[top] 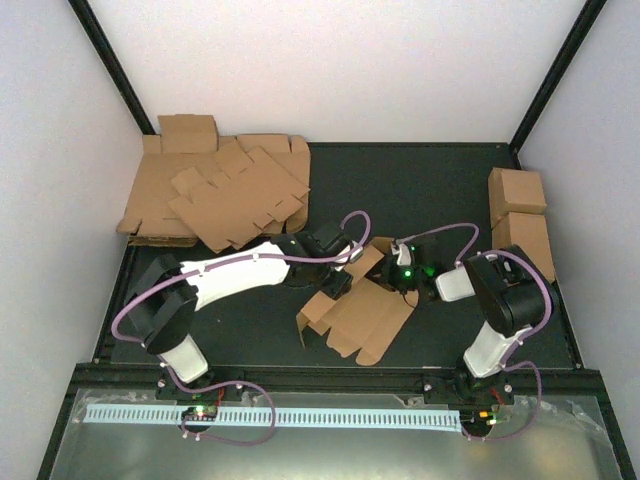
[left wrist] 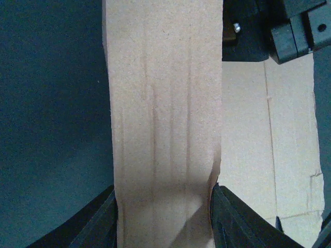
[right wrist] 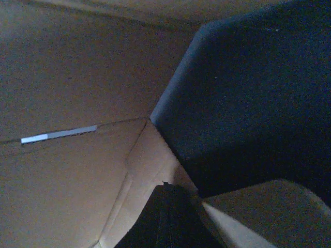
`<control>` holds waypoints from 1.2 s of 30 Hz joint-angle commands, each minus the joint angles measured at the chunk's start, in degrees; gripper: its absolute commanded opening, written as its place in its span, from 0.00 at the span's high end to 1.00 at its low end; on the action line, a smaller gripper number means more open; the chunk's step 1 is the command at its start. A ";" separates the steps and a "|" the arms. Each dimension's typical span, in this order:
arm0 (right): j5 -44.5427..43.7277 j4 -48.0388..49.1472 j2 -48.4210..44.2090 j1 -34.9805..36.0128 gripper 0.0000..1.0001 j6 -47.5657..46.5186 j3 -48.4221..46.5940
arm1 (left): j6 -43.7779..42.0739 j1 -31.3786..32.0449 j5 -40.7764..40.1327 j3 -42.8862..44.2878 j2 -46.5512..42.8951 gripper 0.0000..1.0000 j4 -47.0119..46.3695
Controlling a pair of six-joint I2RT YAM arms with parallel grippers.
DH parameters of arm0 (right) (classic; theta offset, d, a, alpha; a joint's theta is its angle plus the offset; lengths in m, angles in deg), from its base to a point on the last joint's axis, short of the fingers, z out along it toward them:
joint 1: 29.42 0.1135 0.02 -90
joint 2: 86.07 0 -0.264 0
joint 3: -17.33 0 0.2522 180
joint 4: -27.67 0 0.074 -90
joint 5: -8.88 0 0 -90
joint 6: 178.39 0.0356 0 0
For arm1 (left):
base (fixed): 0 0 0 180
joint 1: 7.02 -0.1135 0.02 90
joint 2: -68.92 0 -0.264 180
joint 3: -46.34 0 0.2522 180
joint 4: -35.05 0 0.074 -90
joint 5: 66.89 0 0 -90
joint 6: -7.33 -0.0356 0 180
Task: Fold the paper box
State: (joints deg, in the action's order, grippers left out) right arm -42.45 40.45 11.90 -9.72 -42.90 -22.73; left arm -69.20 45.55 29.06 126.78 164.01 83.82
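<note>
The paper box (top: 362, 312) lies partly folded on the dark mat in the middle, with flaps spread toward the front and a panel raised at its far edge. My left gripper (top: 338, 272) reaches in from the left. In the left wrist view a tall brown panel (left wrist: 163, 113) stands between the left gripper's (left wrist: 163, 219) fingers and touches both, so the gripper is shut on it. My right gripper (top: 402, 270) comes from the right to the box's far corner. In the right wrist view its fingers (right wrist: 165, 217) are shut and lie against the box's inner face (right wrist: 77, 175).
A heap of flat cardboard sheets (top: 220, 190) fills the back left corner. Two cardboard cuboids (top: 520, 215) stand at the right edge. The right arm's black head (left wrist: 289, 26) shows close above the box in the left wrist view. White walls close in the mat.
</note>
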 commanded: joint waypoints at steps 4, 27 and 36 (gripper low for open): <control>-5.69 1.39 0.57 1.35 0.98 2.31 4.07 | 2.23 0.75 7.31 -1.66 -1.12 0.53 -4.00; -5.82 5.09 -9.94 0.17 0.98 3.75 8.58 | 3.83 3.86 -2.58 2.94 3.65 0.53 3.02; -2.13 13.56 -2.85 0.25 0.98 7.09 12.14 | 5.55 4.66 2.01 3.72 2.12 0.53 1.06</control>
State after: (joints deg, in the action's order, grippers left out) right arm -46.49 48.76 5.43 -9.34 -37.69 -12.85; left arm -65.35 49.64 27.60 128.66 167.07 85.59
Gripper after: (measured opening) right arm 0.018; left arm 0.467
